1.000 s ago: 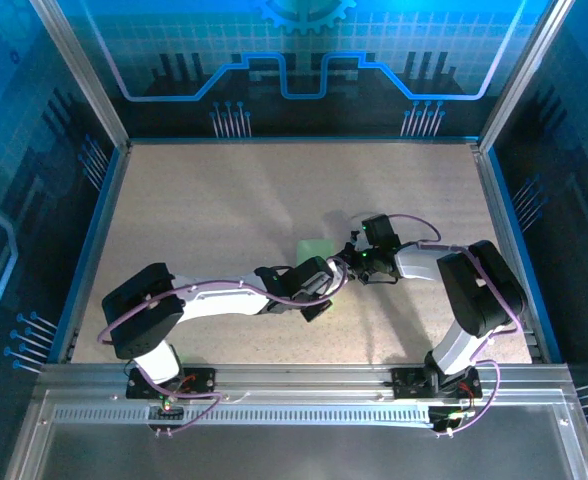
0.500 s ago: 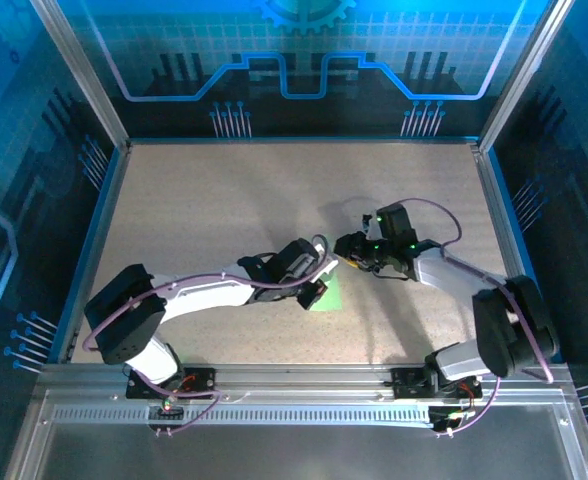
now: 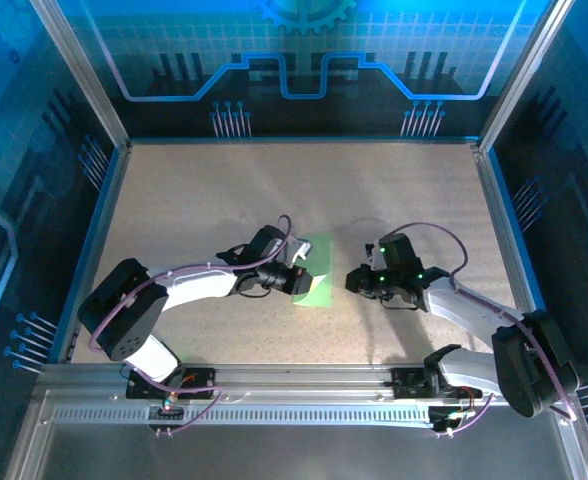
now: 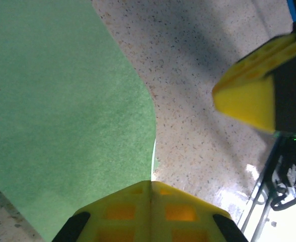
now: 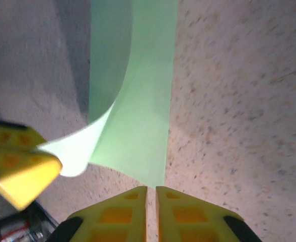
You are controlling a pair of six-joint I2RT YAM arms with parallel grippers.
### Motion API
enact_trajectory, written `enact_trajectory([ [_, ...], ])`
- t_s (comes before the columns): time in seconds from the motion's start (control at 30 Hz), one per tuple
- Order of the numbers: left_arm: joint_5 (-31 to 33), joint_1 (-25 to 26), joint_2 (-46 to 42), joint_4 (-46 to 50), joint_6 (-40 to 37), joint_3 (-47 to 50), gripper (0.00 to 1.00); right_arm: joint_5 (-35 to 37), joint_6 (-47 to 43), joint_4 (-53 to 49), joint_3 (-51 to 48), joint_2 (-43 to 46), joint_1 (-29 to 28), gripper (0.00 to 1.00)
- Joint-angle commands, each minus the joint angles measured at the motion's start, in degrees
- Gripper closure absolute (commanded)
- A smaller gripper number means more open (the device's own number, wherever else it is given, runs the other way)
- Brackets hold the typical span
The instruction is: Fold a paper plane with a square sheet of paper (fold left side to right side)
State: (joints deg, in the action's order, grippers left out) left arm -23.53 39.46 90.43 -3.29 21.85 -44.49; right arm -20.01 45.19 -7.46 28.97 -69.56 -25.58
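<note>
The square sheet of paper [image 3: 317,278] is pale green and lies mid-table, its right part flat. Its left side curls up off the table [image 5: 107,75]. My left gripper [image 3: 296,275] is shut on that raised left edge; in the left wrist view the paper [image 4: 62,111] runs into the closed yellow tips [image 4: 151,182]. My right gripper [image 3: 354,281] moves just right of the sheet, almost shut with nothing in it [image 5: 151,189], the paper's near corner just ahead of its tips. One left fingertip [image 5: 19,169] shows beside the curl. The paper plane is not folded yet.
The speckled table [image 3: 224,190] is walled by blue panels [image 3: 44,150] and framed by aluminium rails, with a wide rail [image 3: 294,385] along the near edge at the arm bases. Purple cables loop along both arms.
The right gripper opened briefly, began to shut again and drew back to the right, off the paper. The left gripper swung to the sheet's left side, and more of the paper now shows.
</note>
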Motion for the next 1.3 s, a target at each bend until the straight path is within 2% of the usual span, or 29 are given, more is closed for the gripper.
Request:
enact_trajectory([
  [0.0, -4.12, -0.79, 1.02, -2.7, 2.75, 1.03, 1.0, 0.14, 1.1, 4.47, -0.87, -2.74, -2.82, 0.96],
  [0.07, -4.28, -0.88, 1.56, -2.7, 2.85, 0.98, 1.0, -0.3, 1.74, 6.61, -0.93, -5.09, -4.24, 1.0],
  [0.3, -4.42, -1.11, 2.93, -2.7, 3.16, 0.41, 1.0, -0.56, 2.43, 9.92, 2.37, -12.92, -8.59, 1.0],
  [0.5, -3.99, -1.36, 3.25, -2.14, 2.85, 0.46, 1.0, -0.34, 2.35, 9.84, 4.25, -16.87, -9.59, 1.0],
  [0.97, -4.61, -2.58, 3.62, 0.15, 1.56, 0.29, 1.0, 2.93, -1.05, -1.15, 6.17, -19.55, -9.86, 1.0],
  [1.27, -4.2, -3.25, 4.15, 3.28, -0.43, -0.16, 1.0, 4.01, -3.03, -3.53, 7.13, -18.42, -9.89, 1.0],
])
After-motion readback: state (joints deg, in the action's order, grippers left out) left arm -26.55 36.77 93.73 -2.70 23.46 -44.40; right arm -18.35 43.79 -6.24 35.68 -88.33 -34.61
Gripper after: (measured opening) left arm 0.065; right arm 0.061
